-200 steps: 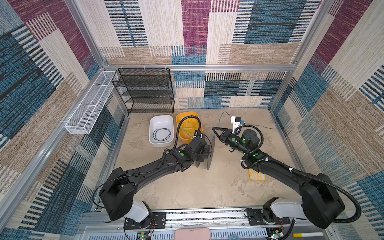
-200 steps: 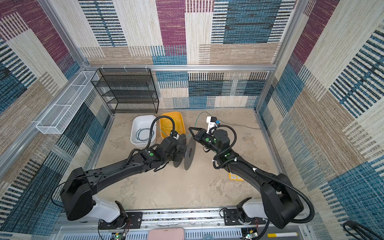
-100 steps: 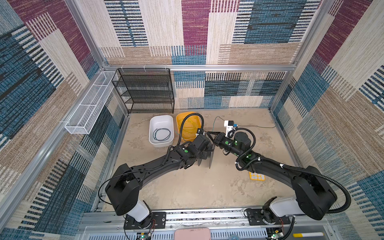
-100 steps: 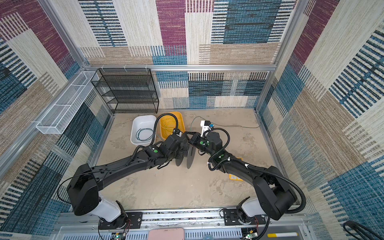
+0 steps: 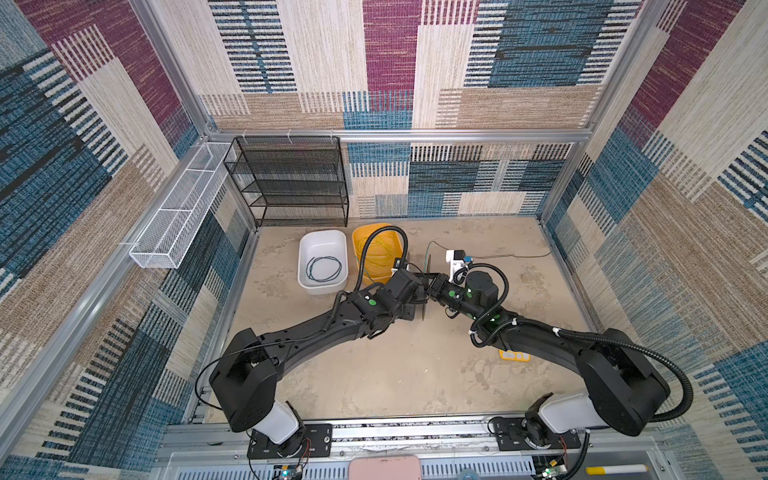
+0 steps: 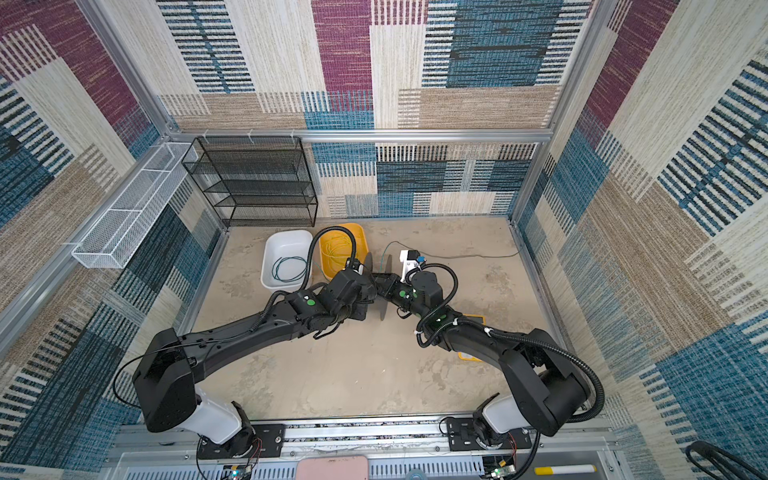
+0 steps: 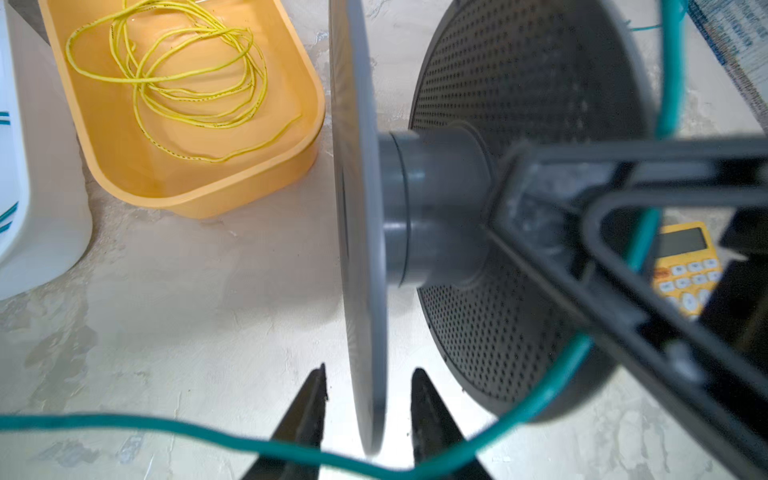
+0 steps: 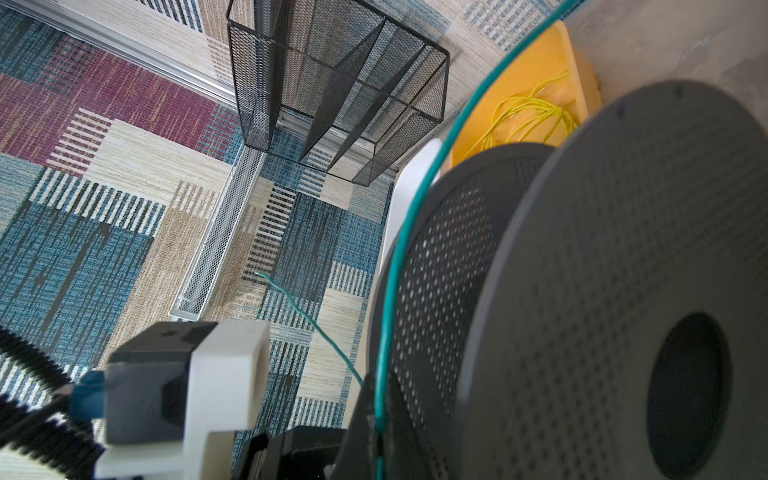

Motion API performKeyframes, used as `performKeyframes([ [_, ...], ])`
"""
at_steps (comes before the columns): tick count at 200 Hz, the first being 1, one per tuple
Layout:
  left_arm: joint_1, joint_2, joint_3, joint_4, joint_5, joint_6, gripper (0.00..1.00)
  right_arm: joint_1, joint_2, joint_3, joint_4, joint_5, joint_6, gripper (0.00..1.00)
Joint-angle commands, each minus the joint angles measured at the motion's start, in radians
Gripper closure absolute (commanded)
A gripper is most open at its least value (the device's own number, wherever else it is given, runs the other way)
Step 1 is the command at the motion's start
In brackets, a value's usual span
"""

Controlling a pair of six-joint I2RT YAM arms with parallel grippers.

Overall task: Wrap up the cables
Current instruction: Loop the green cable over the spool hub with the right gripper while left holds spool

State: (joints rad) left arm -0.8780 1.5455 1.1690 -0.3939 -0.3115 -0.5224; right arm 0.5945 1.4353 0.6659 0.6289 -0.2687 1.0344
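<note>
At the middle of the table (image 5: pixel 395 365), the left pincer (image 7: pixel 369 371) stands open astride one flange of the grey reel (image 7: pixel 432 208), seemingly to steady it, while the closed right pincer (image 8: pixel 378 415) grips the teal cable (image 8: pixel 398 249) for winding.

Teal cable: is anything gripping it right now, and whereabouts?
Yes: the right gripper pinches the teal cable near its free end, beside the spool.

Patchwork woven walls (image 5: pixel 390 50), sandy floor (image 5: pixel 395 374), black mesh shelf (image 5: pixel 291 178)
</note>
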Motion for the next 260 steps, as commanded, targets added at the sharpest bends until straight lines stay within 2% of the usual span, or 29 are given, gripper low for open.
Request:
performKeyframes([
  [1, 0.001, -0.038, -0.016, -0.002, -0.025, 0.01, 0.6, 0.001, -0.006, -0.005, -0.001, 0.0, -0.021, 1.0],
  [11, 0.002, -0.055, -0.019, -0.011, -0.025, 0.02, 0.57, 0.001, -0.006, -0.003, 0.0, -0.002, -0.021, 1.0],
  [69, 0.003, -0.191, -0.043, -0.08, -0.053, 0.07, 0.55, 0.001, 0.004, 0.002, -0.003, -0.011, -0.041, 1.0],
  [116, 0.004, -0.226, 0.022, -0.18, -0.048, 0.236, 0.46, 0.001, 0.062, 0.041, -0.041, -0.044, -0.115, 1.0],
  [140, 0.008, -0.201, 0.018, -0.14, 0.034, 0.31, 0.44, 0.001, 0.067, 0.052, -0.06, -0.046, -0.133, 1.0],
  [171, 0.007, -0.133, -0.003, -0.072, 0.163, 0.408, 0.45, 0.001, 0.092, 0.085, -0.081, -0.093, -0.159, 1.0],
  [203, 0.008, -0.094, -0.05, -0.018, 0.148, 0.479, 0.45, 0.001, 0.1, 0.112, -0.118, -0.137, -0.204, 1.0],
  [236, 0.017, -0.132, -0.098, 0.027, 0.08, 0.515, 0.45, 0.001, 0.096, 0.121, -0.137, -0.168, -0.219, 1.0],
  [260, 0.047, -0.149, -0.134, 0.06, 0.093, 0.53, 0.52, 0.001, 0.091, 0.127, -0.147, -0.183, -0.232, 1.0],
])
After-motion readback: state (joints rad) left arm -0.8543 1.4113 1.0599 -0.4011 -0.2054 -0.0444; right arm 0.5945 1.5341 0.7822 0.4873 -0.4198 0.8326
